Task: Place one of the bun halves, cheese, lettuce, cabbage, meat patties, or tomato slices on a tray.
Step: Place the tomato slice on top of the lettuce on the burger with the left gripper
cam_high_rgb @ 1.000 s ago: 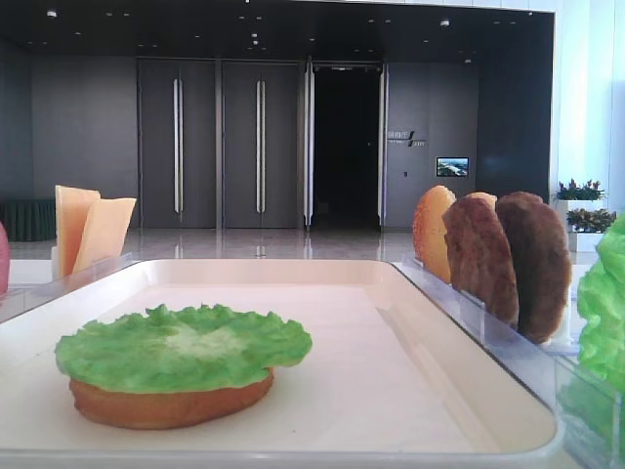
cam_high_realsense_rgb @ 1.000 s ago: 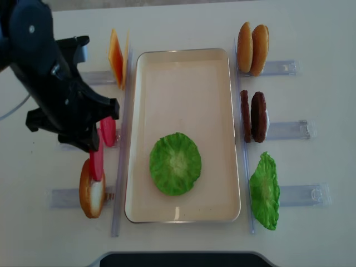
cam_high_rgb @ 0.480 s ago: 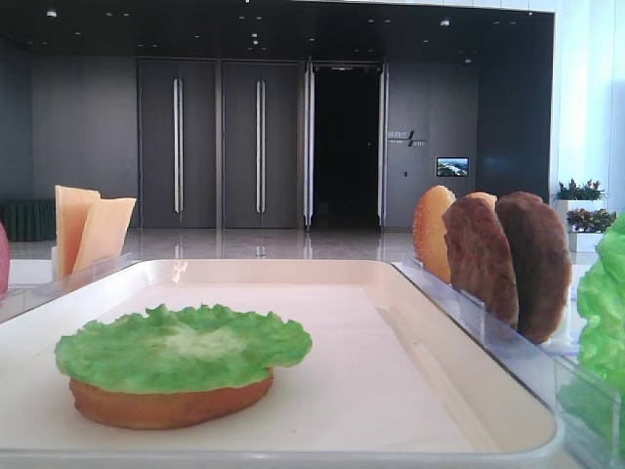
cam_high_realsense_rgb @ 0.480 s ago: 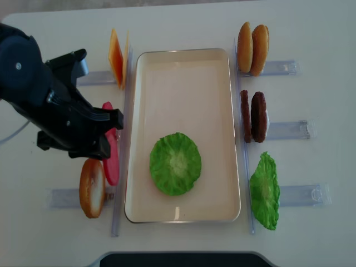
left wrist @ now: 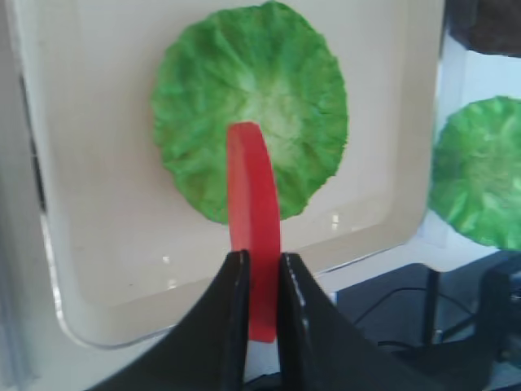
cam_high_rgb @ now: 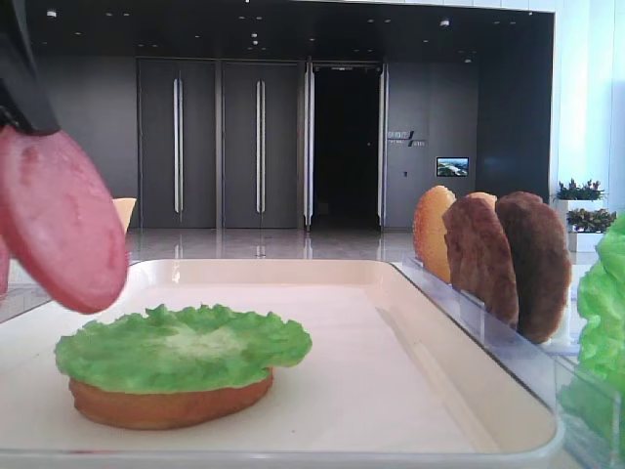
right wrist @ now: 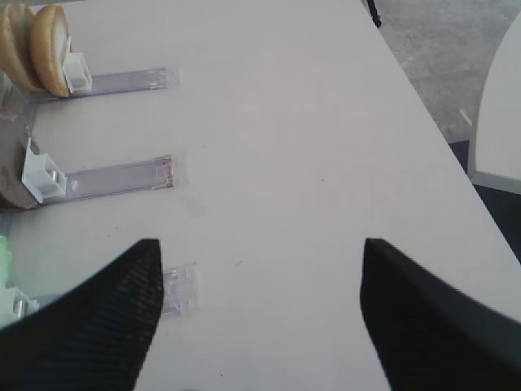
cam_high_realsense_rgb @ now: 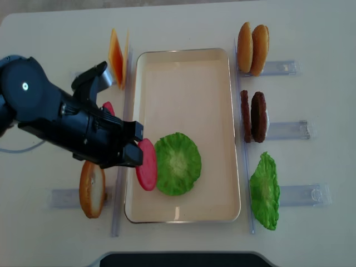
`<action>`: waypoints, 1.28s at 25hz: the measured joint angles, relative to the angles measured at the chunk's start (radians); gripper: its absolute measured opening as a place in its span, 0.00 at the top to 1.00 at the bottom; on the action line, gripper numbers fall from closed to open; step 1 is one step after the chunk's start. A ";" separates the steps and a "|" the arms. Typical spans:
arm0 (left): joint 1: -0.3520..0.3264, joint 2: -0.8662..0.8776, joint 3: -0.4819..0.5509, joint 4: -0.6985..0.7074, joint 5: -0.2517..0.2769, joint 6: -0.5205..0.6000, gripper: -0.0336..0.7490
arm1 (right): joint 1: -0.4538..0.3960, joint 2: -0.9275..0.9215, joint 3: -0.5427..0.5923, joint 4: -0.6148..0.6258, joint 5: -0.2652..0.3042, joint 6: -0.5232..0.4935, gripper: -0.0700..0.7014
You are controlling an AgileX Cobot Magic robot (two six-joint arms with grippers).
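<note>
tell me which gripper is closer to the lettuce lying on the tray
Left. The left gripper hangs just beside the lettuce on the tray, shut on a tomato slice. The right gripper is over bare table, away from it.

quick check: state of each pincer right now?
Left pincer: shut on the tomato slice, held on edge above the tray.
Right pincer: open, holding nothing, over bare table.

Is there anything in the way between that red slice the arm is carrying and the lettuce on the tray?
Nothing visible. The left gripper holds the tomato slice on edge over the tray, beside the lettuce lying on a bun half. Only open air separates them.
</note>
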State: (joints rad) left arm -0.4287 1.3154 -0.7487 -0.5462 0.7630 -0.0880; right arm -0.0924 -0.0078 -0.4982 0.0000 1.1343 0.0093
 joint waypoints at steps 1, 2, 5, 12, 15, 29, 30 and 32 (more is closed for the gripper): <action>0.022 0.000 0.027 -0.071 -0.017 0.075 0.88 | 0.000 0.000 0.000 0.000 0.000 0.000 0.24; 0.046 -0.001 0.050 -0.161 -0.029 0.161 0.88 | 0.000 0.000 0.000 0.000 0.000 0.000 0.24; 0.128 -0.001 0.118 -0.409 -0.043 0.403 0.88 | 0.000 0.000 0.000 0.000 0.000 0.000 0.24; 0.163 0.004 0.156 -0.659 0.004 0.692 0.88 | 0.000 0.000 0.000 0.000 0.000 0.000 0.24; 0.163 0.049 0.156 -0.669 0.035 0.709 0.88 | 0.000 0.000 0.000 0.000 0.000 0.000 0.24; 0.163 0.233 0.156 -0.902 0.076 0.932 0.88 | 0.000 0.000 0.000 0.000 0.000 0.000 0.24; 0.163 0.238 0.156 -0.905 0.076 0.937 0.88 | 0.000 0.000 0.000 0.000 0.000 0.000 0.24; 0.163 0.252 0.156 -0.906 0.076 0.941 0.88 | 0.000 0.000 0.000 0.000 0.000 0.000 0.24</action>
State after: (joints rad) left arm -0.2656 1.5675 -0.5931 -1.4519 0.8394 0.8526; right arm -0.0924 -0.0078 -0.4982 0.0000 1.1343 0.0093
